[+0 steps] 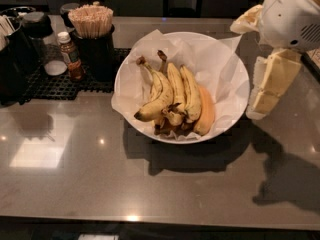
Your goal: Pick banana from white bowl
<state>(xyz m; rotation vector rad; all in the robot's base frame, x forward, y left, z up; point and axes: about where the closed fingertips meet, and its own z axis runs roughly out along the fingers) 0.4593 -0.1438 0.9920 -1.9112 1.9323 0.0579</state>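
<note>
The white bowl (222, 128) stands mid-counter, lined with crinkled white paper, and holds several bananas. The banana (159, 101) lies at the left of the pile. It is strongly curved, with a long thin stem ending in a dark cap (141, 61) at the back and a brownish tip at the front left. Straighter, spotted bananas (191, 91) and an orange-toned one (206, 115) lie to its right. My gripper (272, 84), cream-coloured below a white arm housing (290, 14), hangs just off the bowl's right rim, above the counter, and holds nothing.
A black cup of wooden stir sticks (91, 24) and a small brown bottle with a white cap (70, 56) stand on a black mat (60, 86) at the back left. Black containers (17, 49) stand at the far left. The grey counter (150, 194) reflects light in front.
</note>
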